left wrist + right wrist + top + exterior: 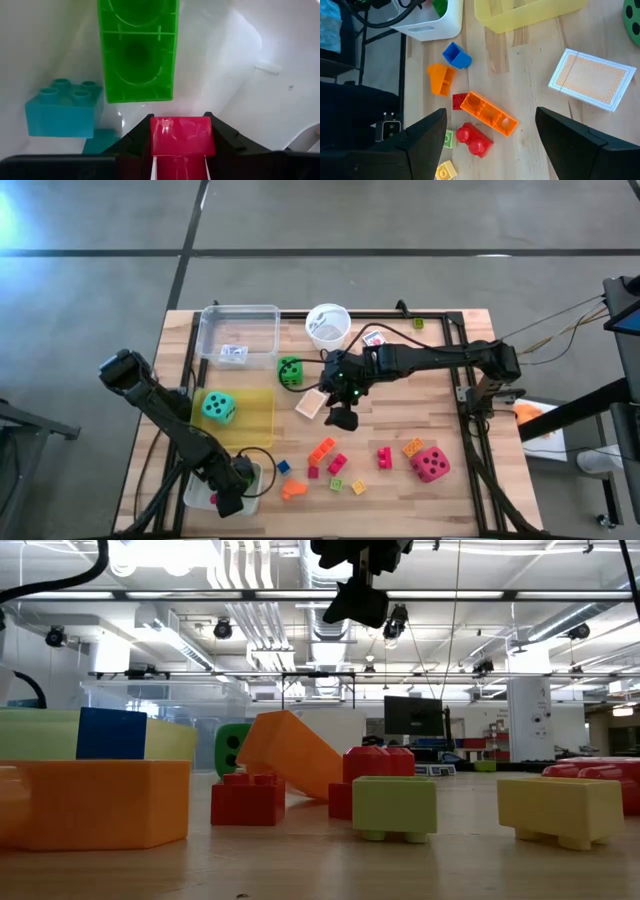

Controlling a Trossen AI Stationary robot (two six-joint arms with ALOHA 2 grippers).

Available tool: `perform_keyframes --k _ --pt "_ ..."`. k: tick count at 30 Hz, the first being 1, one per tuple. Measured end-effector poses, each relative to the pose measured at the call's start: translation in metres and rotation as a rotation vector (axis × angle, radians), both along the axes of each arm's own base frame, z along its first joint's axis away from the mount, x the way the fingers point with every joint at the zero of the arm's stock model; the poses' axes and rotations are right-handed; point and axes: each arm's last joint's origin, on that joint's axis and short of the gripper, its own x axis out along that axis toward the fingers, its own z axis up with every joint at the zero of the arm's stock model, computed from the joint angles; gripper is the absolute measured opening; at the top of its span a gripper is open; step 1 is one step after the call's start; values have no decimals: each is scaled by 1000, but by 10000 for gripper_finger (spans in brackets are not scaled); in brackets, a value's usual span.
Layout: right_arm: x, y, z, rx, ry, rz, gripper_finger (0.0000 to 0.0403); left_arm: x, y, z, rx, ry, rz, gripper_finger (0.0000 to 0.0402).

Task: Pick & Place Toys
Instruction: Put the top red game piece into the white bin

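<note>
— What's closest to the table's front edge?

— The left gripper [228, 498], down inside the white tray [250, 502] at the front left corner. Its fingers are clamped on a red block [182, 136]. In the tray with it lie a green block [137, 50] and a teal block [62, 107].

— And on the bare wood?

— Loose blocks just right of that tray: a blue one [456, 55], a small orange one [441, 78], a long orange block [489, 113] with a red block [474, 139] beside it, then small green [395, 808] and yellow [558, 810] ones. Farther right lies the red die [431, 463].

— Where's the right gripper [343, 417]?

— Mid-table, raised above the wood, fingers apart and holding nothing. A card pack [592, 78] lies flat just left of it.

— Behind that?

— The teal die [219, 408] sits in the yellow tray [255, 420]. The green die [289, 371] stands just right of that tray and the clear tray [240, 315]. At the far edge are a white cup [328, 326] and another card pack [373, 339].
</note>
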Motion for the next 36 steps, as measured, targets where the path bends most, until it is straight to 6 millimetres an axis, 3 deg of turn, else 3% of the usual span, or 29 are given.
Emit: perform_keyframes --k 19,36 --pt "0 0 0 2 1 1 297 0 1 -1 39 -37 -3 120" --pt "0 0 -1 2 7 2 297 0 1 -2 26 6 60 288"
